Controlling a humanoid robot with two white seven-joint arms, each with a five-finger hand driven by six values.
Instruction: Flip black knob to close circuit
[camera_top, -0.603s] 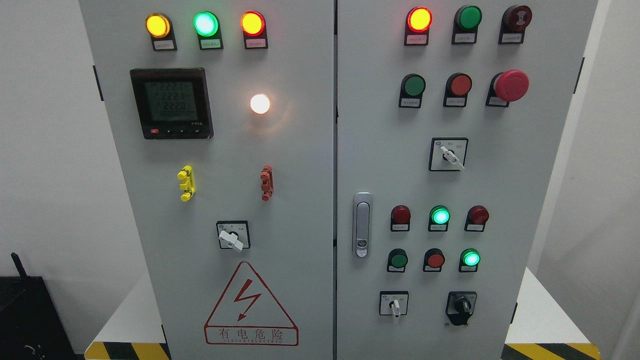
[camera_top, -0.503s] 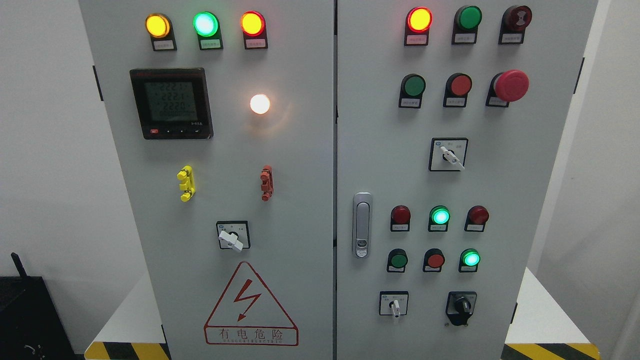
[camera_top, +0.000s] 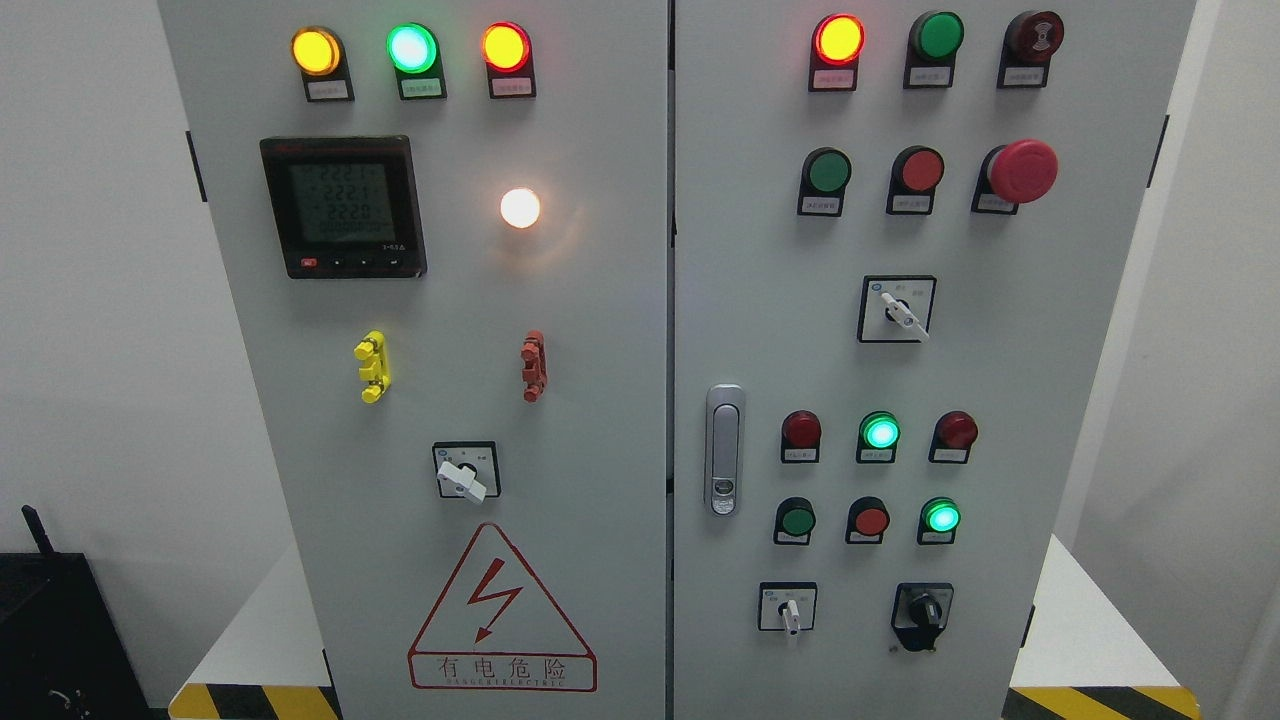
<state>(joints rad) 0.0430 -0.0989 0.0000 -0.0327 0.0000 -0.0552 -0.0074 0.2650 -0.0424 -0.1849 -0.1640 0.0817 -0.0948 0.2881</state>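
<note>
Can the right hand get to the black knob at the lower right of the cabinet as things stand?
Probably yes, though neither hand is in view yet. The black knob sits exposed low on the right door, with nothing in front of it.

Readable markings before me:

1. Digital meter (camera_top: 343, 206), upper part of the left door: 3 lit rows of digits, roughly 222.1, 222.1 and 222.0; the finer print beneath I cannot make out.
2. Warning sign (camera_top: 501, 612), a red triangle with a lightning bolt low on the left door: "有电危险", with a small line of Latin capitals under it, too small to read.
3. Small label plates under the lamps and buttons: illegible.
</note>
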